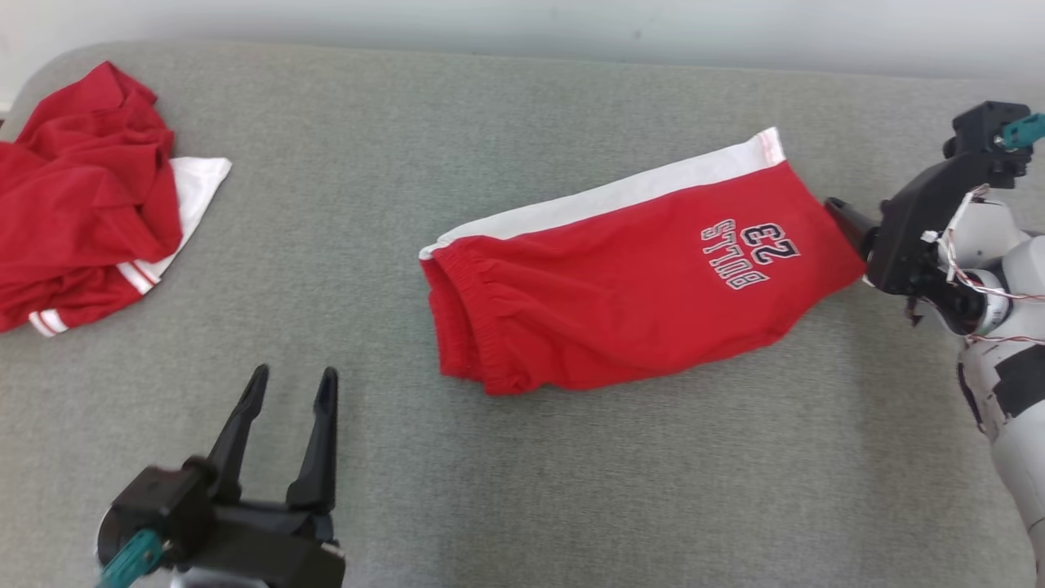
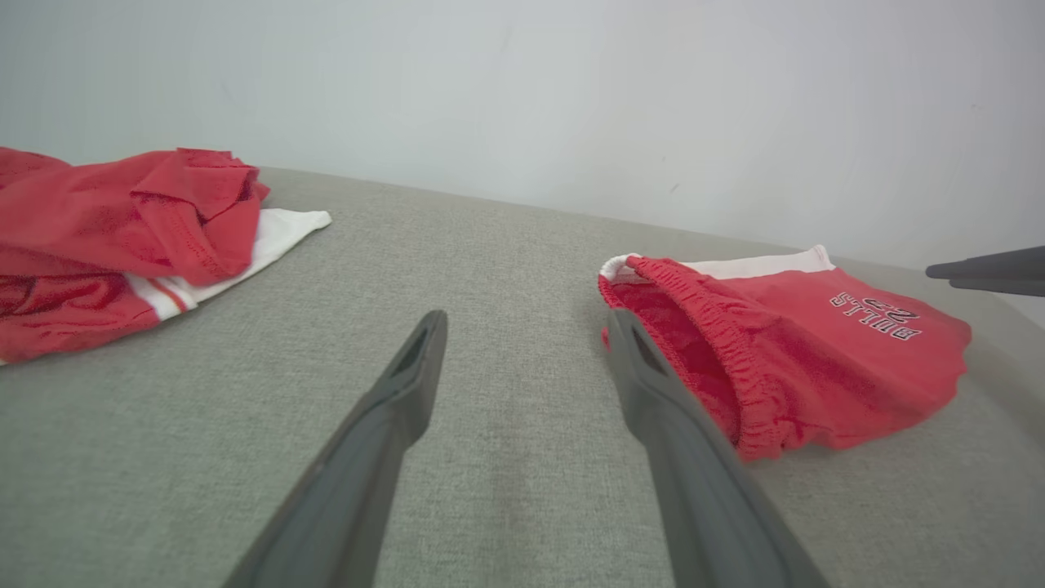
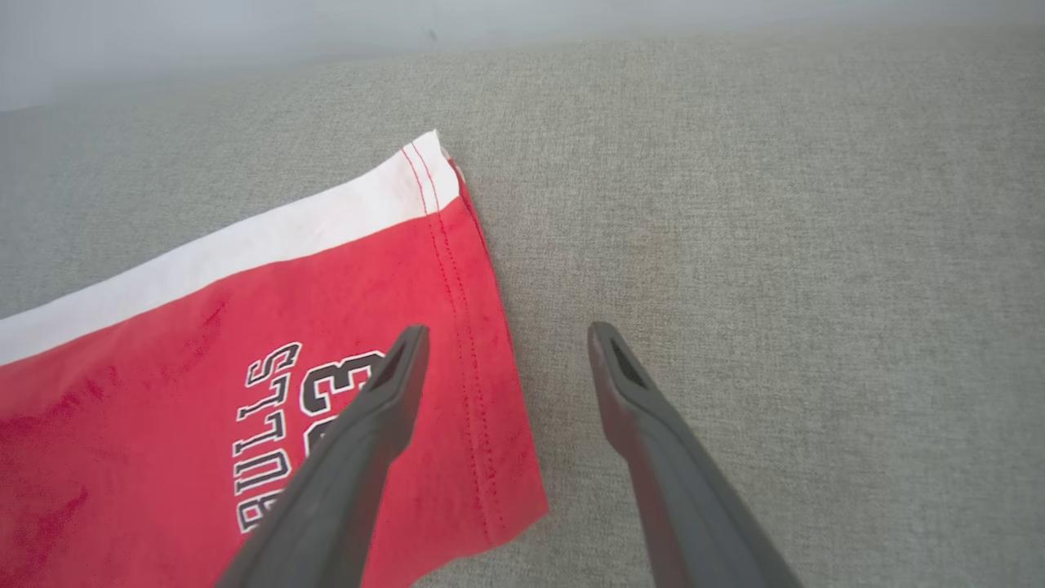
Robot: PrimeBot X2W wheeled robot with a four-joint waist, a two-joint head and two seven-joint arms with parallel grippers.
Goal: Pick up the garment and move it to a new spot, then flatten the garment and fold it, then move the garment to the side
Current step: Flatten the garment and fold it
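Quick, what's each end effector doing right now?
Left end effector: open, empty.
Right end effector: open, empty, at the hem of the shorts.

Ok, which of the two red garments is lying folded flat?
The red shorts printed BULLS 23, with a white side stripe; the other red garment lies crumpled at the far left.

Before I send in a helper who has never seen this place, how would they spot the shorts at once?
On the grey surface, look right of the middle, beside the right gripper. The shorts lie flat there, red with a white side stripe. Unlike the crumpled red heap at the far left, they carry the print BULLS 23.
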